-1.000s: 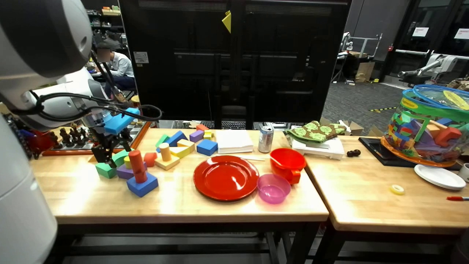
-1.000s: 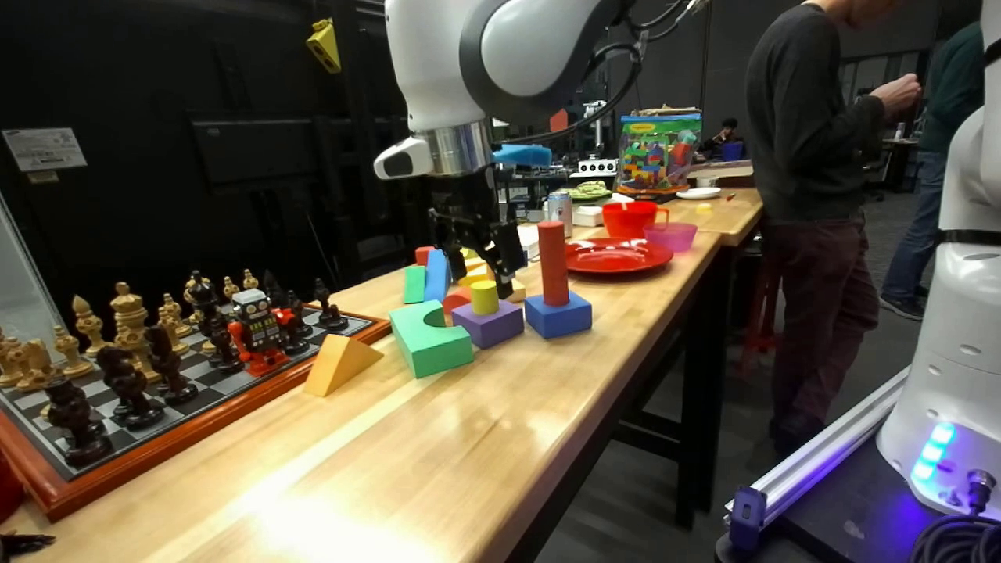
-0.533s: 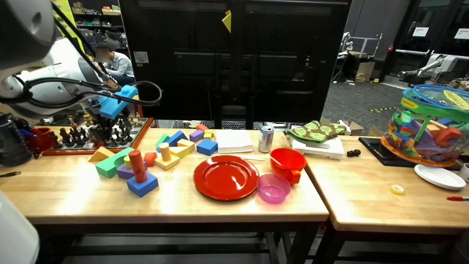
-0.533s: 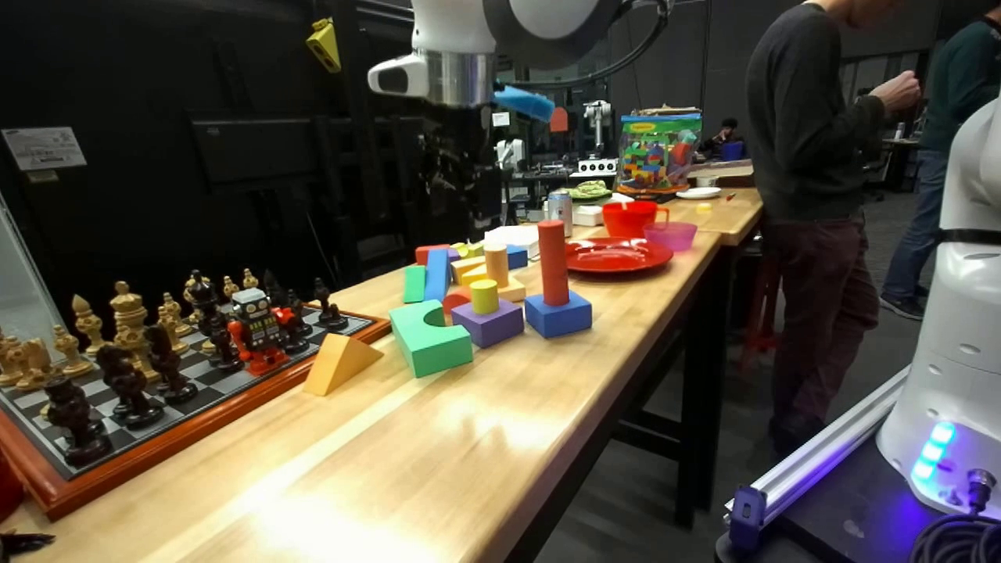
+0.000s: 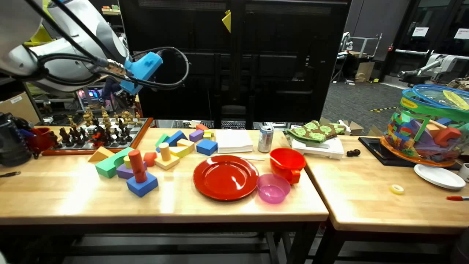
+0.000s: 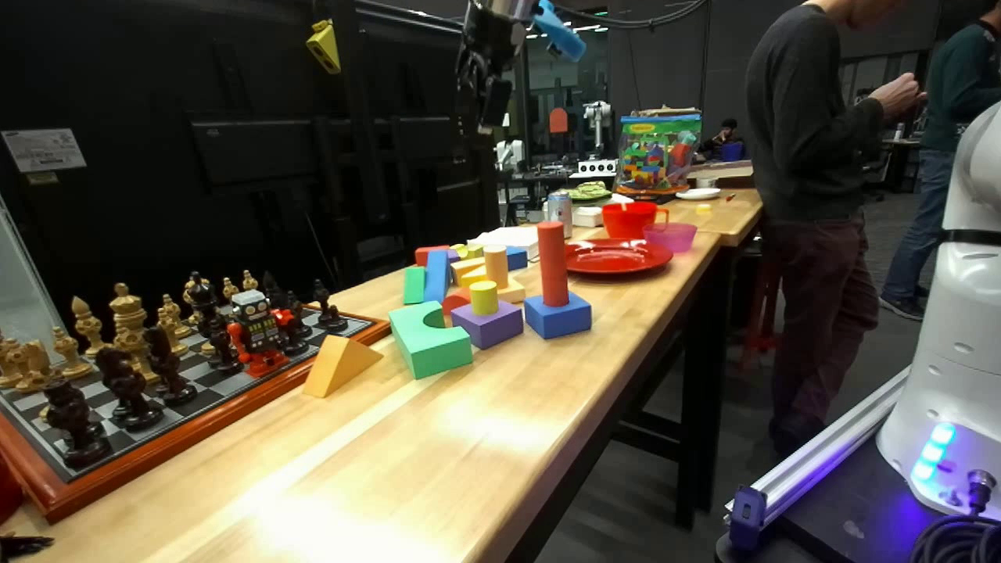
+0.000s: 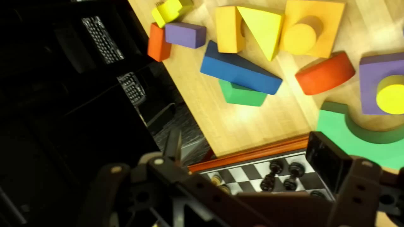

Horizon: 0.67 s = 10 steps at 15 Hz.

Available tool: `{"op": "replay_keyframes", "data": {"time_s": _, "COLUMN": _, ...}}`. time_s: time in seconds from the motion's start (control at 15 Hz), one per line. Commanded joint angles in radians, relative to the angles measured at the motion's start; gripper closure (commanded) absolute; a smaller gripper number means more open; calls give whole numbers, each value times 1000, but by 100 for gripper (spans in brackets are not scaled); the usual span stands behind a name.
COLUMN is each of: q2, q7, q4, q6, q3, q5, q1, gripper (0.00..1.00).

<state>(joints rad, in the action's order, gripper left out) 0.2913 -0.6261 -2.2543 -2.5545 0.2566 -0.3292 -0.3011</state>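
Robotics lab, going by the kit. Workbench (image 5: 234, 212) well below the gripper (image 7: 251, 153): wood top, blk metal frame (image 5: 304, 242). Far beyond gripper, in an exterior view: another white robot arm (image 5: 445, 63), dk doors (image 5: 430, 16) w/ paper signs (image 5: 420, 32), gray flr (image 5: 361, 101) w/ yellow/blk tape (image 5: 383, 109). Big blk panel (image 6: 235, 172) w/ white label (image 6: 45, 148) behind the gripper in an exterior view; kbds (image 7: 102, 39) past workbench edge, off to one side of the gripper, in wrist view. White robot base (image 6: 946, 344) w/ blue LEDs (image 6: 933, 452), platform (image 6: 852, 508) w/ metal rail (image 6: 821, 450), lower than gripper & well apart. Ppl (image 6: 813, 117) standing in dk tops, also well apart from it.
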Motion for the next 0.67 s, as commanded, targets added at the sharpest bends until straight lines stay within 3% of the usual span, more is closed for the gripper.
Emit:
{"op": "replay_keyframes", "data": {"time_s": 0.0, "q2": 72, "q7": 60, "q4": -43, "q6": -67, "q3": -57, "q5": -14, "q1": 46, "gripper": 0}}
{"op": "replay_keyframes", "data": {"time_s": 0.6, "q2": 76, "q7": -21, "q4": -105, "q6": -150, "q3": -252, "q5": 129, "q1": 55, "gripper": 0}}
